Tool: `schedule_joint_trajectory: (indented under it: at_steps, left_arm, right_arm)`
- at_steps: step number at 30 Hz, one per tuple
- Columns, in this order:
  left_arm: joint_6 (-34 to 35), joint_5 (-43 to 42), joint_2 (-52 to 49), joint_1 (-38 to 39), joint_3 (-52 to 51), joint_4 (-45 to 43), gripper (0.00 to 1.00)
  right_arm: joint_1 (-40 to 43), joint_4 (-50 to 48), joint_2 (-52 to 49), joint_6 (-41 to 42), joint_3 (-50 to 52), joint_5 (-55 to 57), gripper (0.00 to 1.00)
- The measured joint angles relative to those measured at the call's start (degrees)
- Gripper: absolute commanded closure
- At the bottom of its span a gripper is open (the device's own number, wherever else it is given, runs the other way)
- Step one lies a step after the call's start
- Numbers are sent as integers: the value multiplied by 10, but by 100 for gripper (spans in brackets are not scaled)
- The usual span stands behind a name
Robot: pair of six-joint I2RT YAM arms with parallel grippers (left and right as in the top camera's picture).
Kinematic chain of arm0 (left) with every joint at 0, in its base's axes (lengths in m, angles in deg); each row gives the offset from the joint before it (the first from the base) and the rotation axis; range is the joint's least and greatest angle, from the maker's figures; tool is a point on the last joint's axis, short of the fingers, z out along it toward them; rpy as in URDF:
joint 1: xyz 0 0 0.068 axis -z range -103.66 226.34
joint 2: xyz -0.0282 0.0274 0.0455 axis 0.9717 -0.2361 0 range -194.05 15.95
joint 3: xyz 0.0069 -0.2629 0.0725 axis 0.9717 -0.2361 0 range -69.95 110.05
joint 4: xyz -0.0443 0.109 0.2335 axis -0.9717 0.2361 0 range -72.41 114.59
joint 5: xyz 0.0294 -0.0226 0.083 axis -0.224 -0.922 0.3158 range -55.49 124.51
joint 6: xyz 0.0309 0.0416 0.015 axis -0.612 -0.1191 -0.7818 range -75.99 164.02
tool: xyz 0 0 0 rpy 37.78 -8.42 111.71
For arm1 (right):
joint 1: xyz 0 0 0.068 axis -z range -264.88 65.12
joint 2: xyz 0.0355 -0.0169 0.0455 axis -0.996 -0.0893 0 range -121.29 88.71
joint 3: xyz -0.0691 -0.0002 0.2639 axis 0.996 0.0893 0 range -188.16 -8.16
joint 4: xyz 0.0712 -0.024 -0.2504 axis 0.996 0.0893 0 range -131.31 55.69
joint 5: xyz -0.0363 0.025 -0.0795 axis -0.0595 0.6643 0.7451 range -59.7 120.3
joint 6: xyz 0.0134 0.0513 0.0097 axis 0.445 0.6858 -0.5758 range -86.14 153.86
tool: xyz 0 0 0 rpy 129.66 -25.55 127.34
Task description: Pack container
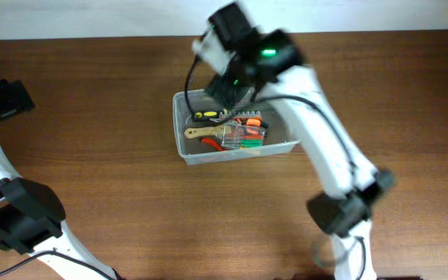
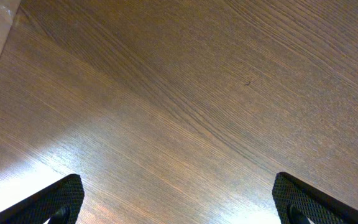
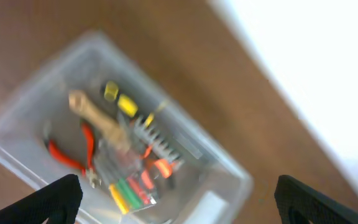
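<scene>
The clear plastic container (image 1: 183, 128) stands in the middle of the table. It holds a wooden-handled tool (image 1: 201, 131), red-handled pliers (image 1: 211, 144), a yellow and black tool (image 1: 205, 115) and a small clear case of coloured bits (image 1: 243, 136). My right gripper (image 1: 233, 87) hovers over the container's far edge. In the blurred right wrist view it (image 3: 179, 211) is open and empty above the container (image 3: 23, 134) and the bit case (image 3: 132, 186). My left gripper (image 1: 10, 97) is at the far left. In its wrist view it (image 2: 179, 208) is open over bare wood.
The brown wooden table (image 1: 92, 140) runs to a white wall edge at the back (image 1: 92, 19). My right arm (image 1: 325, 148) crosses from the front right over the container's right end. My left arm's base (image 1: 14, 214) sits at the front left.
</scene>
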Motion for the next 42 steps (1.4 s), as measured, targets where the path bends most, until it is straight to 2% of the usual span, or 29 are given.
schedule_joint_trajectory:
  at_steps: [6, 15, 21, 27, 29, 33, 37, 42]
  left_arm:
    - [0, 0, 0, 0, 0, 0, 1]
    - [0, 0, 0, 0, 0, 0, 1]
    - [0, 0, 0, 0, 0, 0, 1]
    - [0, 0, 0, 0, 0, 0, 1]
    - [0, 0, 0, 0, 0, 0, 1]
    - [0, 0, 0, 0, 0, 0, 1]
    - [0, 0, 0, 0, 0, 0, 1]
    - [2, -2, 0, 0, 0, 0, 1]
  right_arm:
    - [0, 19, 134, 30, -40, 18, 1]
    - [21, 48, 194, 54, -34, 130, 1]
    - [145, 84, 286, 129, -30, 143, 1]
    - [283, 86, 424, 157, -2, 78, 1]
    - [312, 77, 475, 160, 42, 60, 1]
    - [348, 6, 594, 166, 206, 16, 1]
    - [354, -101, 733, 169, 442, -33, 1]
    - [355, -189, 920, 172, 746, -85, 1]
